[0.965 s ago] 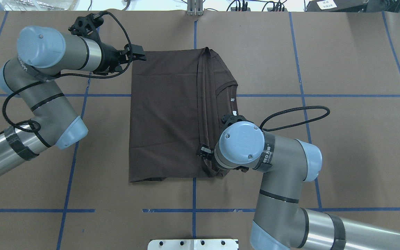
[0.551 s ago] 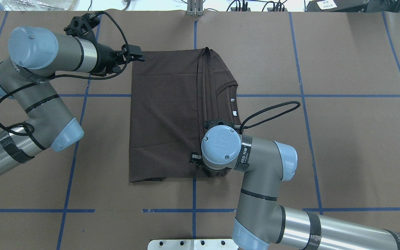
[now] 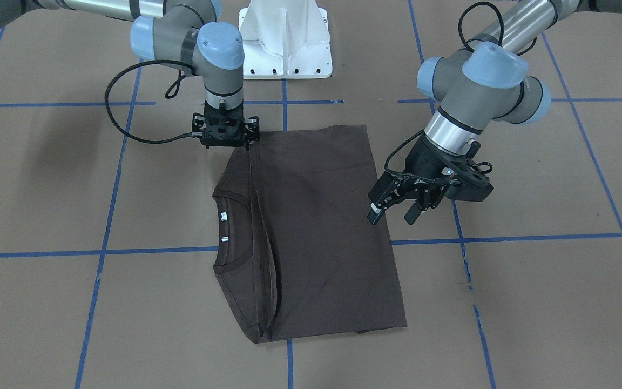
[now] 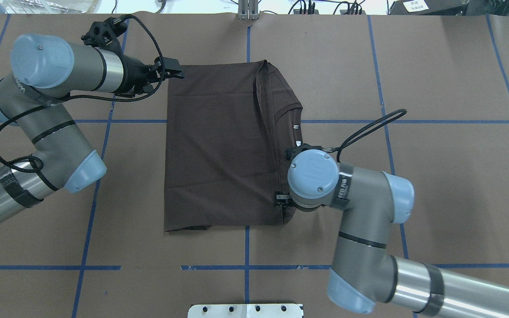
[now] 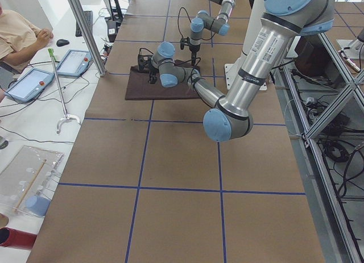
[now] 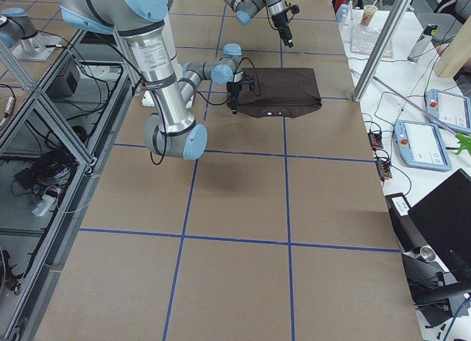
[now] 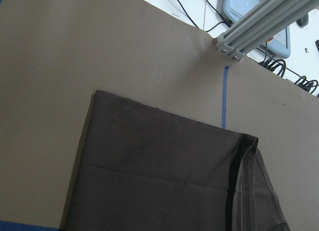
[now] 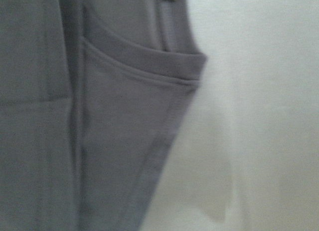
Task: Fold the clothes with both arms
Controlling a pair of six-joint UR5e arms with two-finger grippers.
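Exterior front-facing, T-shirt (image 3: 316,227) beneath left fingers (image 3: 374,215), seemingly apart

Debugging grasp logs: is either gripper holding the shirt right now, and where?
Left gripper: open, empty, beside the T-shirt edge. Right gripper: down at its collar-side corner; open, not gripping it.

Your dark brown shirt (image 4: 219,150) lies flat, folded into a rectangle, with its collar (image 4: 287,110) and white tags (image 4: 296,126) exposed on the right. The left arm (image 4: 55,132) reaches its far-left corner, and the right arm (image 4: 360,212) its near-right corner.
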